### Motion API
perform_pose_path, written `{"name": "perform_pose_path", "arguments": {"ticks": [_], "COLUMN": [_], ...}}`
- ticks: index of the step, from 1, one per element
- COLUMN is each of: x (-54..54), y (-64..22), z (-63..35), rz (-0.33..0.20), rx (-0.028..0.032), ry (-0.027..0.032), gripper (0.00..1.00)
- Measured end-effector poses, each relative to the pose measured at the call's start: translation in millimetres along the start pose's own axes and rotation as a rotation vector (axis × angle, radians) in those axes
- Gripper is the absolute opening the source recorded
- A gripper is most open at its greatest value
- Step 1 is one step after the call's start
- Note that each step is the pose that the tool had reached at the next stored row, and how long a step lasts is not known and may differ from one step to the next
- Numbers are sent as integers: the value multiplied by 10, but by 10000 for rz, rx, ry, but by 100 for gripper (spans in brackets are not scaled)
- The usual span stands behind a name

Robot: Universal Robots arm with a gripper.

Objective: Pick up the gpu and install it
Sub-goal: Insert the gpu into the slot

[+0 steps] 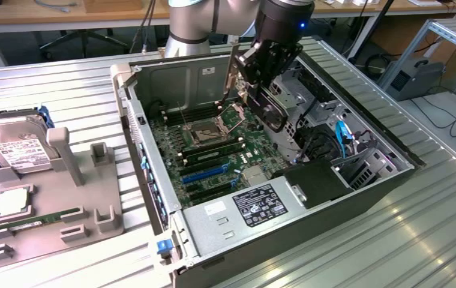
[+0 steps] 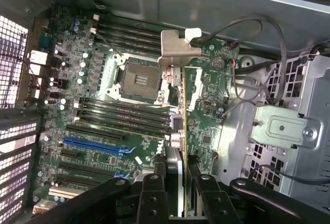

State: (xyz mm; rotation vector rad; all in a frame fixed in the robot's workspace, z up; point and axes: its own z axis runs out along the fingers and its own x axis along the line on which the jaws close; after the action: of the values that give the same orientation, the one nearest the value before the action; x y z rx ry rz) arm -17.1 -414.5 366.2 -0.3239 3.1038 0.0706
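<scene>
The black two-fingered gripper (image 2: 174,178) is pinching the gpu (image 2: 180,112), a thin dark flat card with a silvery metal bracket (image 2: 178,48) at one end. It is holding the card upright above the middle of the green motherboard (image 2: 77,105), beside the square processor socket (image 2: 138,79), inside the open grey computer case (image 1: 324,231). Seating it well, I judge, is calling for an upright card lining up squarely over a long blue slot (image 2: 94,145) nearer the board's edge, and descending straight, clear of the grey cables (image 2: 242,98).
</scene>
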Motion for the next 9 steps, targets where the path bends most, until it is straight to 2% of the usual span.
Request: {"name": "perform_pose_path", "arguments": {"ticks": [9], "x": [0], "y": [0], "z": [0], "rz": [-281], "rx": [-7], "ry": [11], "gripper": [27]}}
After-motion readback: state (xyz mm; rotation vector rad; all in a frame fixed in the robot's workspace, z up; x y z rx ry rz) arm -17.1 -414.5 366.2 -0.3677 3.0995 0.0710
